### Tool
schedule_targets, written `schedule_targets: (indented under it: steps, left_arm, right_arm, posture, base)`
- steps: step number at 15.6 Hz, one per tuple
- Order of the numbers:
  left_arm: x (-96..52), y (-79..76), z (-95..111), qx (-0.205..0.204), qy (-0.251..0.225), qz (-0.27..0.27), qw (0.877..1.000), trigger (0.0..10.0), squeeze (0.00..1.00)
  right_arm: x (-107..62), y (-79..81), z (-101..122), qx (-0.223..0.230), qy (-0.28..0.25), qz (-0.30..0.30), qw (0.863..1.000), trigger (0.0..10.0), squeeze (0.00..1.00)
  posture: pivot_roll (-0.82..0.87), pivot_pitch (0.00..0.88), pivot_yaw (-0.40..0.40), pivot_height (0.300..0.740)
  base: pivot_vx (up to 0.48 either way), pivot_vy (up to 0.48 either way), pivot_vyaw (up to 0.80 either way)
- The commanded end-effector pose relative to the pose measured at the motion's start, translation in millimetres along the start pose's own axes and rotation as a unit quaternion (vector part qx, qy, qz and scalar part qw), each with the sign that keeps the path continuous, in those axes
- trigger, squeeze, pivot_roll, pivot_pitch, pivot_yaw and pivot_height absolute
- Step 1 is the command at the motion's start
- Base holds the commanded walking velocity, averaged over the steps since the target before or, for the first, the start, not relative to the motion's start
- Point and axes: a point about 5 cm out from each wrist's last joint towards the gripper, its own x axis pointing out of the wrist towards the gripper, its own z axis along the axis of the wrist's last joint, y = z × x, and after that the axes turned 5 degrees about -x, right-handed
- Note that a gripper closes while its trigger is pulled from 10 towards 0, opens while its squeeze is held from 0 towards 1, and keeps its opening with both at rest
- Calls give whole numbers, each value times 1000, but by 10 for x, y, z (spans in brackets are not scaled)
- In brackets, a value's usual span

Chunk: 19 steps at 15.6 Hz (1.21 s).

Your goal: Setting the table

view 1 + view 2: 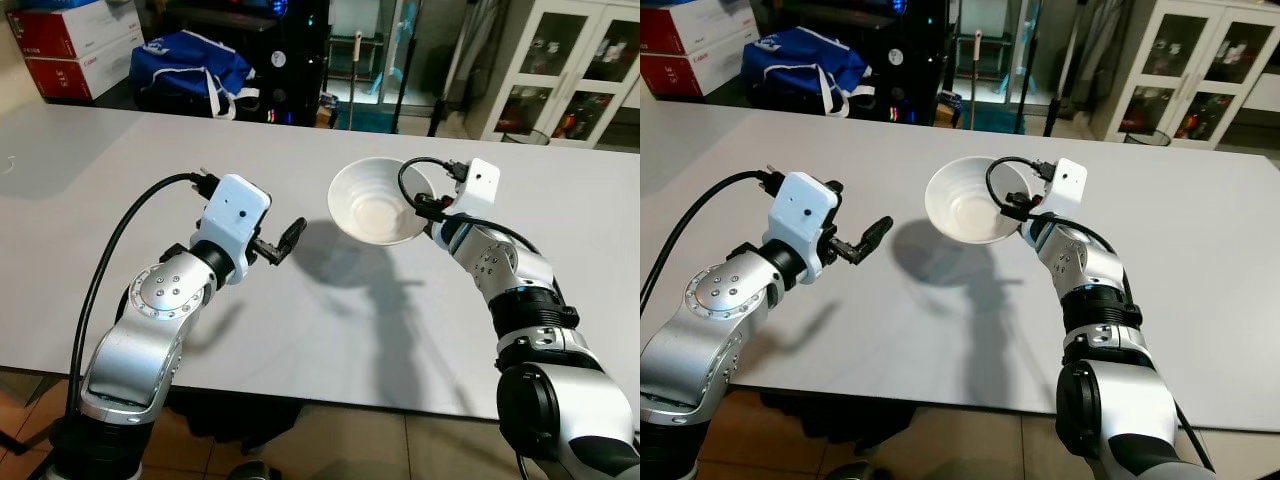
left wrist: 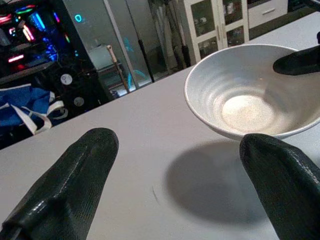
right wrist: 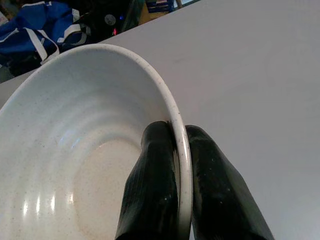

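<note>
Clearly the right gripper [image 3: 175, 165] is clamped on the white bowl's [image 1: 375, 200] rim, holding it tilted above the table [image 1: 300, 330] toward its far edge; the left gripper [image 1: 285, 240], fingers apart, hovers beside it

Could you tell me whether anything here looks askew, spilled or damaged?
Only the white bowl: the right tool pinches its rim and holds it tilted above the table, casting a shadow below. It looks empty and undamaged; nothing is spilled.
</note>
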Motion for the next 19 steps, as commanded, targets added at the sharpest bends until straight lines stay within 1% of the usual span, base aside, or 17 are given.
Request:
schedule_targets:
  steps: [1,3,5,8,11,12,14,15,16,18,19]
  left_arm:
    - [-10,-33,0,6,6,-13,1000,10000,0]
    - [-39,-33,-55,12,23,-20,999,10000,0]
    - [-59,-17,-74,10,29,-14,999,10000,0]
    - [-124,62,-115,12,44,1,999,10000,0]
    - [-185,71,-104,19,38,-5,999,10000,0]
    - [-235,42,-78,15,29,-12,999,10000,0]
    - [-293,-24,-54,10,23,-43,999,10000,0]
    - [-340,-84,-61,7,29,-70,997,10000,0]
    - [-350,-95,-63,6,30,-75,997,10000,0]
    - [-459,-227,-57,1,37,-139,990,10000,0]
    - [-492,-248,-54,0,39,-149,988,10000,0]
  right_arm:
    - [19,49,68,-4,-3,8,1000,10000,0]
    - [45,78,58,-2,1,9,1000,10000,0]
    - [57,87,44,2,5,9,1000,10000,0]
    - [97,122,56,-2,2,3,1000,10000,0]
    - [116,120,129,9,-13,-13,1000,10000,0]
    - [117,93,159,20,-20,-22,999,10000,0]
    - [123,56,166,36,-20,-36,998,10000,0]
    - [131,79,164,51,-16,-31,998,10000,0]
    - [133,85,164,55,-15,-29,998,10000,0]
    - [149,179,157,60,0,-6,998,10000,0]
    - [154,215,162,61,5,4,998,10000,0]
  posture:
    - [11,1,-8,740]
    - [13,2,-10,740]
    - [22,9,-15,740]
    - [33,39,-16,740]
    - [39,65,-21,740]
    - [46,100,-28,740]
    - [52,116,-31,740]
    - [58,127,-33,740]
    - [58,127,-33,740]
    - [67,134,-40,740]
    - [70,134,-42,740]
  base:
    - [0,0,0]
    - [0,0,0]
    - [0,0,0]
    - [0,0,0]
    - [0,0,0]
    - [0,0,0]
    - [0,0,0]
    - [0,0,0]
    - [0,0,0]
    - [0,0,0]
    - [0,0,0]
